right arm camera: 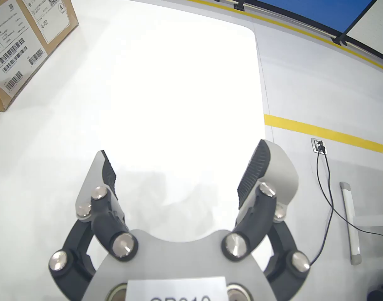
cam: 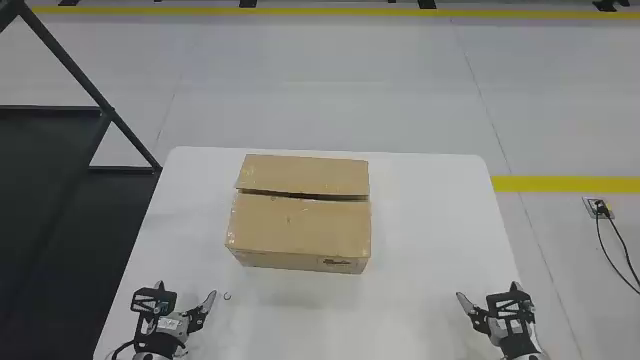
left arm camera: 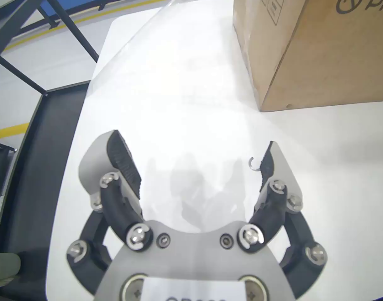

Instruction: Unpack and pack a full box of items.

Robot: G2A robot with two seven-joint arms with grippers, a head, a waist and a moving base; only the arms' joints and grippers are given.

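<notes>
Closed cardboard box (cam: 300, 212) mid-worktop (cam: 430, 260), long axis lying left to right with the flap seam along it, left claw (left arm camera: 191, 145) and right claw (right arm camera: 182, 150) both spread, empty, near the front corners.

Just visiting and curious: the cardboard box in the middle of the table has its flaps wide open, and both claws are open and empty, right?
Not quite: the top view shows the box with its flaps closed. It does sit in the middle of the table, and the left claw and right claw are open and empty.
</notes>
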